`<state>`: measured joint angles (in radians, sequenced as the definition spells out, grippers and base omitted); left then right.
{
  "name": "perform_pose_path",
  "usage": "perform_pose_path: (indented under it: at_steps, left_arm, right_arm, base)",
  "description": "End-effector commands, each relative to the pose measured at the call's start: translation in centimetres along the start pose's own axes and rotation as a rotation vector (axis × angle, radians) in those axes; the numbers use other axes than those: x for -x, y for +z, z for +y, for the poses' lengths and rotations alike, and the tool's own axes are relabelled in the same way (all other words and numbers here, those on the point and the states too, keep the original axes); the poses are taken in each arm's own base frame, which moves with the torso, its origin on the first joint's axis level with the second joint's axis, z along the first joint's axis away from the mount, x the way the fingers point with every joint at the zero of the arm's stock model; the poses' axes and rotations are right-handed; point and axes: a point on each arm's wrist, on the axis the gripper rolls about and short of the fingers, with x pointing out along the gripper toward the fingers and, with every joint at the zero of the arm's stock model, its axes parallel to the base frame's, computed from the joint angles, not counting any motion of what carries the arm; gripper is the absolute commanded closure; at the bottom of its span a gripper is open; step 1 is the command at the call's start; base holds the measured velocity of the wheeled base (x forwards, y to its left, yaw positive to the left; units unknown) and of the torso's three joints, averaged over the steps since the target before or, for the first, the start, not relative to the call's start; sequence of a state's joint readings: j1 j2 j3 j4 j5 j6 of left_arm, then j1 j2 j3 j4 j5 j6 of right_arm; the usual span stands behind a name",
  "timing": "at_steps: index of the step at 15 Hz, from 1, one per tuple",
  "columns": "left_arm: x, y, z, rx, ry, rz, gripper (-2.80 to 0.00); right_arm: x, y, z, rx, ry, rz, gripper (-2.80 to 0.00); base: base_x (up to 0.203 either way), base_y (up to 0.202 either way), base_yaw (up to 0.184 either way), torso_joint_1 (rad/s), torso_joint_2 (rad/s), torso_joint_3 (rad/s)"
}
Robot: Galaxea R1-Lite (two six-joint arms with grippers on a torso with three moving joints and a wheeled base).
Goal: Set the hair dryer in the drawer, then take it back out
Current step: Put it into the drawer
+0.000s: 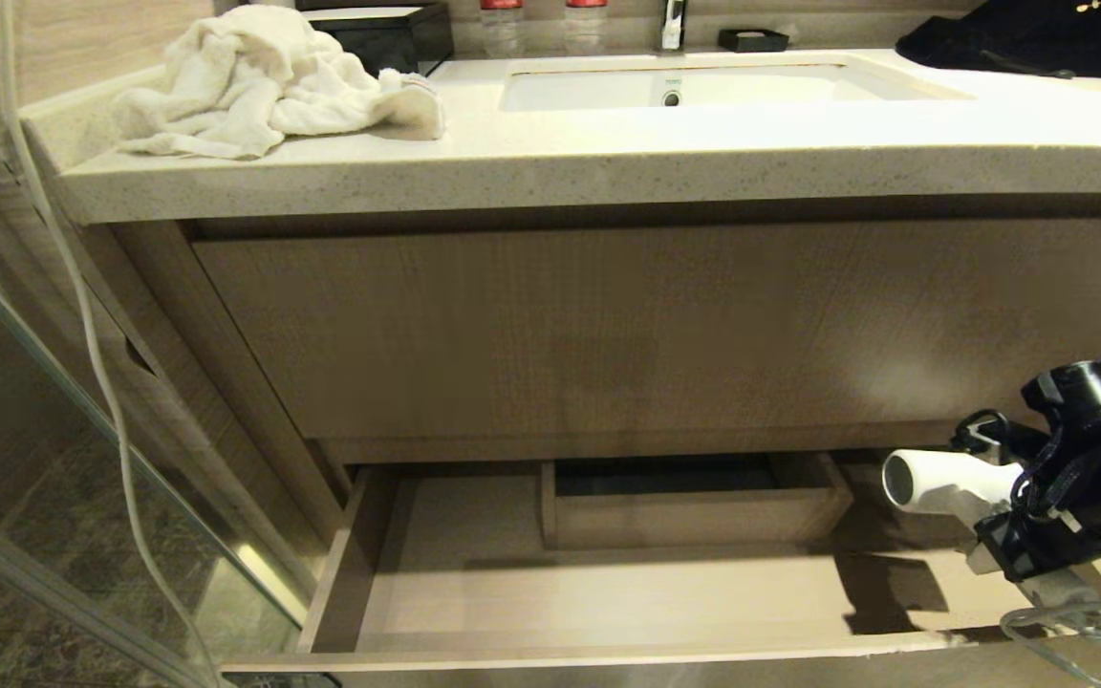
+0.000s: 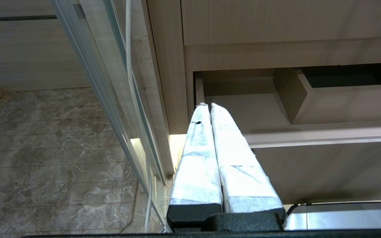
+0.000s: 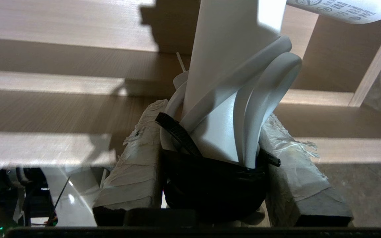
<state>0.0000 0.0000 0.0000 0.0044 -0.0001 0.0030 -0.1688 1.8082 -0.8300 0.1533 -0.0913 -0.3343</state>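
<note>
Gripping the hair dryer (image 3: 230, 82) between my taped fingers (image 3: 134, 165), my right gripper (image 1: 1000, 521) hangs at the right end of the open drawer (image 1: 608, 597), well above its pale wooden floor. The jaws pinch the white handle together with loops of its white cord (image 3: 270, 99), and a black strap (image 3: 177, 135) crosses the bundle right at the pads. From my head camera the dryer's barrel points left, toward the drawer's middle, its rounded end catching the light. Its far end and most of the handle are hidden behind my own black wrist, and loose cord trails off the lower right edge of the view. A small inner box (image 1: 694, 511) sits against the drawer's back wall, to the left of the dryer. My left gripper (image 2: 210, 105) is parked low by the drawer's left front corner, its two wrapped fingers pressed together around nothing.
</note>
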Motion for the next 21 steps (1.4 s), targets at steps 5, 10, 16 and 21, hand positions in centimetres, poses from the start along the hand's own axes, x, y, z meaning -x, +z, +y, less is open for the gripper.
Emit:
perform_pose_path:
  at_steps: [5,10,16,21]
  left_arm:
    - [0.0,0.0,0.0,0.000,0.000,0.003,0.00]
    - [0.0,0.0,0.0,0.000,0.000,0.003,0.00]
    - [0.0,0.0,0.0,0.000,0.000,0.003,0.00]
    - [0.0,0.0,0.0,0.000,0.000,0.003,0.00]
  right_arm:
    - [-2.8,1.0,-1.0,-0.019,-0.012,0.049,0.00]
    - [-4.4,1.8,-1.9,-0.029,-0.039,0.073,0.00]
    - [-6.5,2.7,-2.7,-0.042,-0.053,0.089,0.00]
    - [-8.9,3.2,-3.0,-0.042,-0.094,0.124,0.00]
  base:
    - [0.000,0.000,0.000,0.000,0.00,0.000]
    - [0.000,0.000,0.000,0.000,0.00,0.000]
    - [0.000,0.000,0.000,0.000,0.00,0.000]
    - [0.000,0.000,0.000,0.000,0.00,0.000]
